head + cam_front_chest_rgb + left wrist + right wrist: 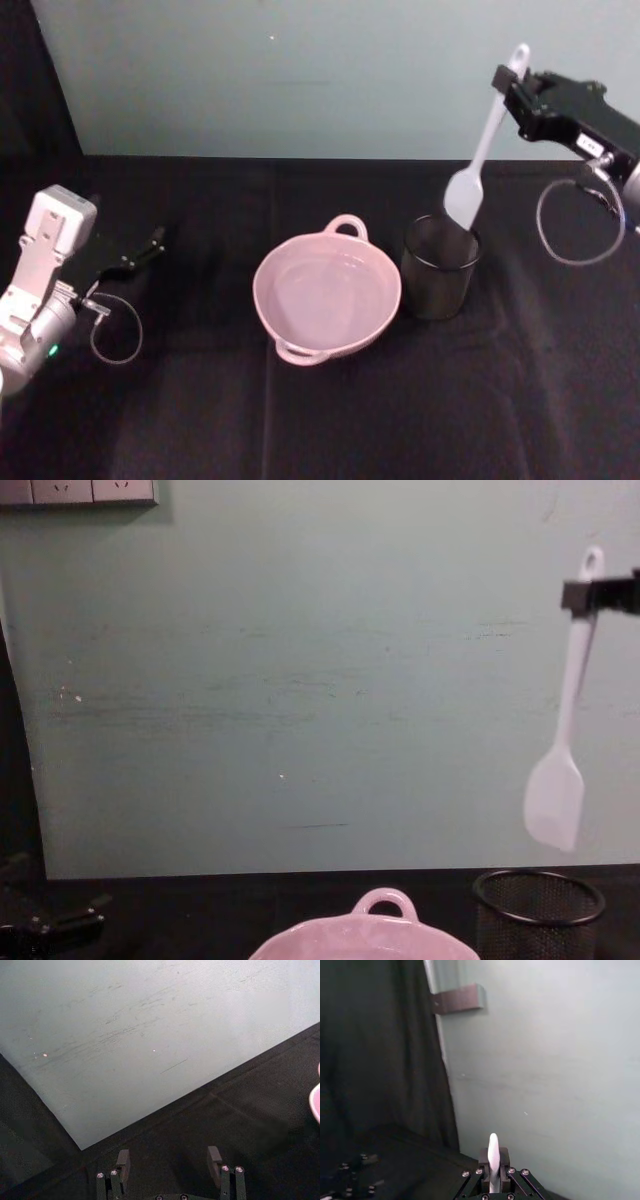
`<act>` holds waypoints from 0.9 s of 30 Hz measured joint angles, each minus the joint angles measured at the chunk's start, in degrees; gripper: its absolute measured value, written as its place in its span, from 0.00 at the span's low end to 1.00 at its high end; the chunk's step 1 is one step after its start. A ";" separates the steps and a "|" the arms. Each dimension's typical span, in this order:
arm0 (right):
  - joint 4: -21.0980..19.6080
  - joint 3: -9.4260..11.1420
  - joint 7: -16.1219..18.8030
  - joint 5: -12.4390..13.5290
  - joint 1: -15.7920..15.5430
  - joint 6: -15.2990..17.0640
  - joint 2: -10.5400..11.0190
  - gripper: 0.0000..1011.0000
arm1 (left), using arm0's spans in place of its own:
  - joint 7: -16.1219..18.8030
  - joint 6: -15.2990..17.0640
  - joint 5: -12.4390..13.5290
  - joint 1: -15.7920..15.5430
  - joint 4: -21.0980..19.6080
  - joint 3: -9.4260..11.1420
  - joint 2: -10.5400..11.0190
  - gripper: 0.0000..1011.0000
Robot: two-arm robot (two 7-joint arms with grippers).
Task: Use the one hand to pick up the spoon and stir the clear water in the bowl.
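The right end effector grips the spoon near its handle's end. The spoon hangs head down just above the mesh cup, clear of it. Beside the cup, the bowl sits on the table, seemingly holding clear water. The left end effector rests far left, fingers apart.

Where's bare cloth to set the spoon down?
Free: the cloth strip in front of bowl and mesh cup; the patch between left gripper and bowl. Crowded: bowl and cup nearly touch; spoon in right gripper hangs above cup.
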 joint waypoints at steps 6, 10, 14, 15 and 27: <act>-2.15 -1.02 2.20 -0.11 2.05 1.49 -0.72 0.11 | 0.00 0.00 0.00 0.00 0.00 0.00 0.00 1.00; -2.24 -2.81 3.33 -0.46 4.03 2.18 -1.84 0.11 | 0.00 0.00 0.00 0.00 0.00 0.00 0.00 1.00; -1.78 -4.85 4.38 -0.90 5.94 2.67 -3.04 0.11 | 0.00 0.00 0.00 0.00 0.00 0.00 0.00 1.00; -1.54 -5.64 4.79 -1.06 6.61 2.78 -3.49 0.11 | 0.00 0.00 0.00 0.00 0.00 0.00 0.00 1.00; 1.07 -11.57 9.18 -2.68 7.97 1.05 -5.57 0.11 | 0.00 0.00 0.00 0.00 0.00 0.00 0.00 1.00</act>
